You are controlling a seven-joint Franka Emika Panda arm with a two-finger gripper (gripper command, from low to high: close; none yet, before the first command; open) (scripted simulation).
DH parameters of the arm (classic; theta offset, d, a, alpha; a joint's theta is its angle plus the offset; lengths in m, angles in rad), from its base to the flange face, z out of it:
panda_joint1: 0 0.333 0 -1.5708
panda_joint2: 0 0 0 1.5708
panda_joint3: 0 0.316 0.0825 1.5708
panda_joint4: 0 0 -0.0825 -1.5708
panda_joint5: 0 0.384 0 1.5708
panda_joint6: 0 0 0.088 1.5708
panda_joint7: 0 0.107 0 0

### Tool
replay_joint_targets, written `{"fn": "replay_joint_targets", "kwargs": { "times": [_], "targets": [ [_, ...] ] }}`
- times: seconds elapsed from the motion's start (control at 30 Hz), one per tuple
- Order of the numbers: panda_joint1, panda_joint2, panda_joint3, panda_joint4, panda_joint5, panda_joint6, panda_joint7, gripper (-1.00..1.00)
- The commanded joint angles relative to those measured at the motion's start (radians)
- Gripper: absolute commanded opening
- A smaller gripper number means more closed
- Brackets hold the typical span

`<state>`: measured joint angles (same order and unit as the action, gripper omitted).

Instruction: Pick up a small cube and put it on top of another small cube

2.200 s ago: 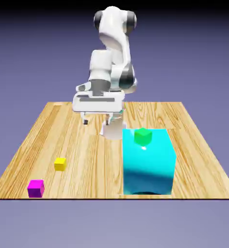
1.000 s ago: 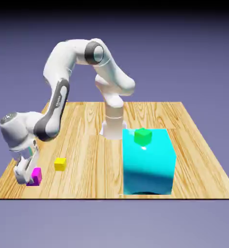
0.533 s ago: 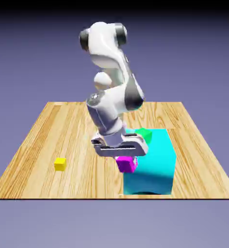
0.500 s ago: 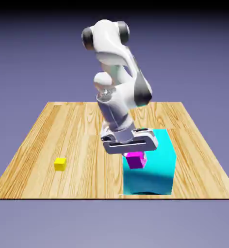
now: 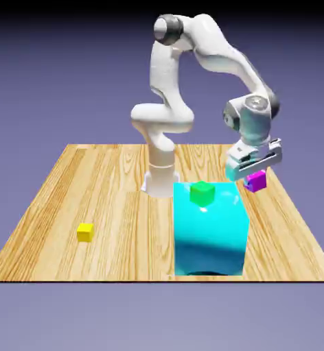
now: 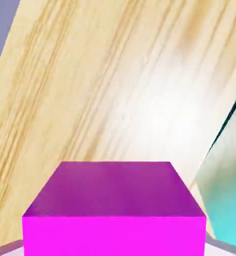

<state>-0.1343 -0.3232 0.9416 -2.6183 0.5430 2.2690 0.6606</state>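
My gripper [image 5: 254, 179] is shut on the small magenta-purple cube [image 5: 256, 181], held in the air to the exterior view's right of the big cyan block [image 5: 210, 230]. In the hand view the magenta cube [image 6: 114, 210] fills the bottom and hides most of the fingertips. The small bright green cube [image 5: 202, 192] sits on top of the cyan block near its far edge, lower than the held cube and to its left in the exterior view.
A small yellow cube [image 5: 85, 232] lies on the wooden table [image 5: 89, 192] at the exterior view's left. The robot's base [image 5: 159, 179] stands behind the cyan block. In the hand view, a cyan block edge [image 6: 227, 195] shows at the right over the table's wood.
The gripper closed on the magenta cube at the table's front left, lifted it, carried it over the cyan block, and now holds it higher at the block's right.
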Motion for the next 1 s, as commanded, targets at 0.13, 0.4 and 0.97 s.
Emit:
{"fn": "replay_joint_targets", "kwargs": {
  "times": [0.13, 0.4, 0.97],
  "targets": [
    [0.111, -0.077, -0.155, -0.151, -0.040, 0.036, 0.088, -1.00],
    [0.277, -0.167, -0.445, -0.367, -0.121, 0.092, 0.262, -1.00],
    [0.349, 0.145, -0.545, -0.450, -0.126, 0.463, 0.320, 1.00]
  ]
}}
